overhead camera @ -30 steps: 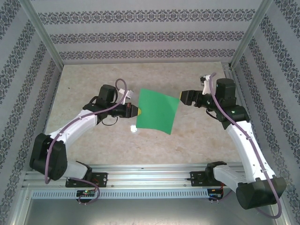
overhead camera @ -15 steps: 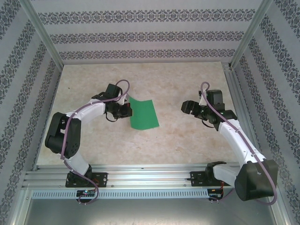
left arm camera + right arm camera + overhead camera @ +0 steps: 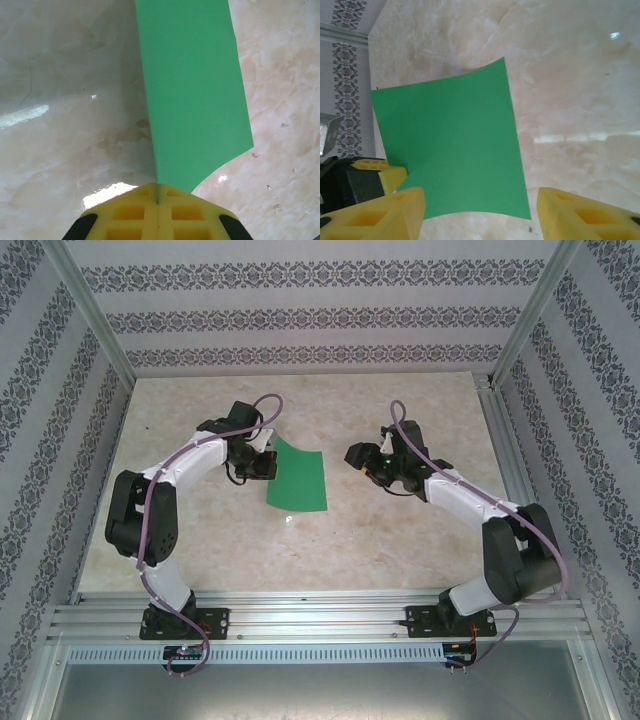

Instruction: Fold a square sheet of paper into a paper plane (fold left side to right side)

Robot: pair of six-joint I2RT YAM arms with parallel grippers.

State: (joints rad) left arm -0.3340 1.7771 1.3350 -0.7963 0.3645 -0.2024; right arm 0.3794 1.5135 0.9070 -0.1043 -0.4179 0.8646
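2 white arms (image 3: 185,462), black joints (image 3: 135,530), looping purple cables (image 3: 266,404), yellow cut-out gripper fingers (image 3: 390,215)

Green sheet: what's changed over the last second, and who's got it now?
The left arm folded back and drew the square sheet of paper leftward, away from the right arm; it looks narrower from above. The right gripper, first beside the sheet's right edge, then swung left after it, open and clear of the paper. Unchanged: the left gripper stays shut on the sheet's left side.
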